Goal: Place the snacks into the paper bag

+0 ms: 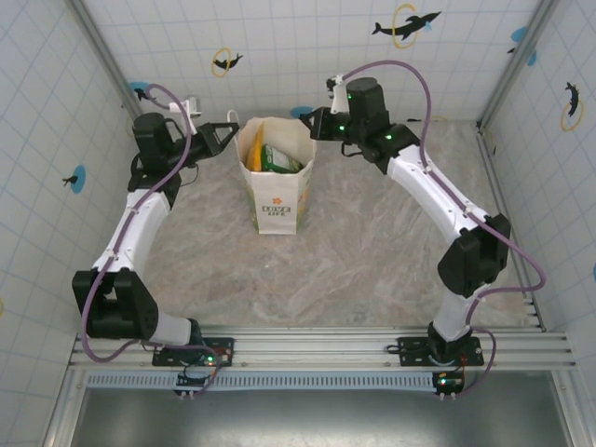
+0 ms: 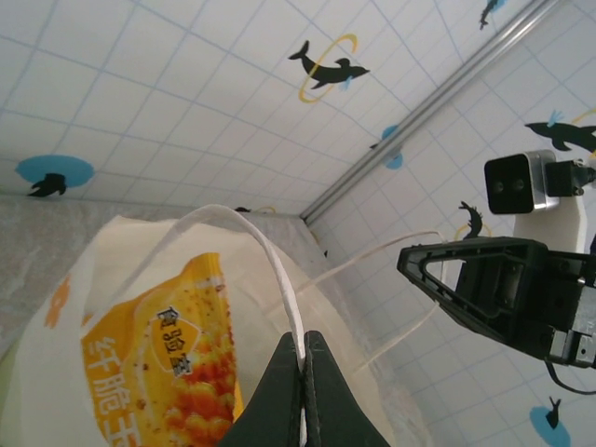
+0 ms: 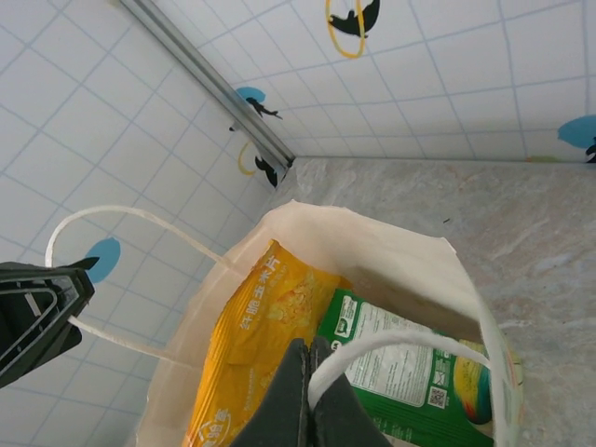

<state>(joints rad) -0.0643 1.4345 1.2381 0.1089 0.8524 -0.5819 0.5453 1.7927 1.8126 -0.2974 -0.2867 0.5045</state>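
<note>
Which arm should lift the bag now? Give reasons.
Probably both: each is shut on a handle, the right gripper at the paper bag's right rim, the left gripper at its left rim.

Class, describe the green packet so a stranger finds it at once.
A white bag stands upright on the marbled table. In its open top, the green packet sits beside a yellow packet. It alone is green, with a white label.

Paper bag (image 1: 277,203) upright on tabletop (image 1: 372,261), mouth open. Yellow packet (image 1: 253,155) and green packet (image 1: 280,158) inside. Left fingers (image 1: 227,131) at left rim, right fingers (image 1: 318,122) at right rim.
</note>
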